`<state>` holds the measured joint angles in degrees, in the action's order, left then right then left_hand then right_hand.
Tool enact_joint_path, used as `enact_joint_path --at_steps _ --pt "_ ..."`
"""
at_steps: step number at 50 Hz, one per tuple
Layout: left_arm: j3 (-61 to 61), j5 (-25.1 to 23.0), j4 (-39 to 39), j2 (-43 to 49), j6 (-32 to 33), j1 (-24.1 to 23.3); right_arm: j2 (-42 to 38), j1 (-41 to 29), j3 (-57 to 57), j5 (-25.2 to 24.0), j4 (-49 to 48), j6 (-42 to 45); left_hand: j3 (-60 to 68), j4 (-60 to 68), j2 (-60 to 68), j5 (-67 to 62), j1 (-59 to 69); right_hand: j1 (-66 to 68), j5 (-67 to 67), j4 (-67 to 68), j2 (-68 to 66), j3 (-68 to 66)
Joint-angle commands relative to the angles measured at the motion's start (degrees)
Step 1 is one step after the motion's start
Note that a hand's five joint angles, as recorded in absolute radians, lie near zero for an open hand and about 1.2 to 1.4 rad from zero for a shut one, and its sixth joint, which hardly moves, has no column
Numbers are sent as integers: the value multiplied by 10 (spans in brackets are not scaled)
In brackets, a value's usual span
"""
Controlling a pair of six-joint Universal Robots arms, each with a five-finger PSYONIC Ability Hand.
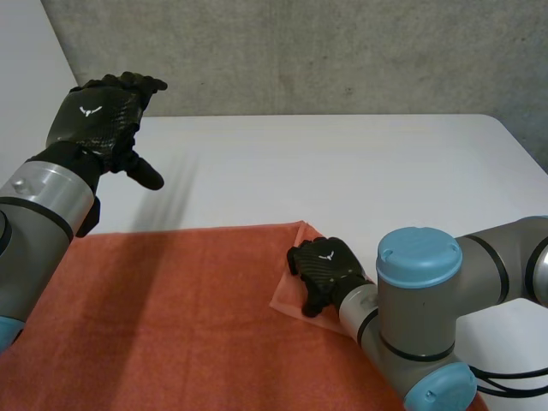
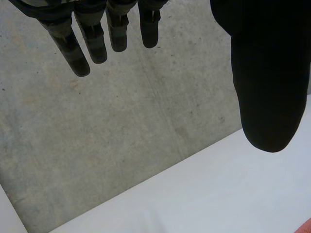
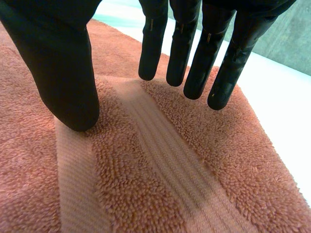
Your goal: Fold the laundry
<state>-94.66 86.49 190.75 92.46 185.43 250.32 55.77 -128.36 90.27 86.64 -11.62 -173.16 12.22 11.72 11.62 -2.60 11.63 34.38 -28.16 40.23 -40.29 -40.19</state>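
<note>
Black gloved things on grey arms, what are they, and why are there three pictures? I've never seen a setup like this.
They are a robot's two mechanical hands. One picture looks down from a camera between the arms. The other two come from cameras on each wrist, looking along the palm. An orange towel lies on the white table. The right hand rests on a corner of the towel, fingers partly curled and thumb pressing the pile. The left hand is raised and open, holding nothing.
</note>
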Motion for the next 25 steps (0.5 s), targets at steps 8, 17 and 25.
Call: enact_joint_path --at_steps 8,17,25 --pt "-4 -1 0 -1 0 0 0 2 1 1 -18 16 -22 -17 -16 26 -16 262 -224 203 -202 -203" --pt "-8 -1 0 -4 -1 0 0 5 0 -1 -14 17 -22 -17 -16 26 -16 191 -154 133 -132 -133" --pt "-9 -1 0 -5 -1 0 23 7 -2 -2 27 11 -22 -17 -16 26 -16 35 3 -24 24 24"
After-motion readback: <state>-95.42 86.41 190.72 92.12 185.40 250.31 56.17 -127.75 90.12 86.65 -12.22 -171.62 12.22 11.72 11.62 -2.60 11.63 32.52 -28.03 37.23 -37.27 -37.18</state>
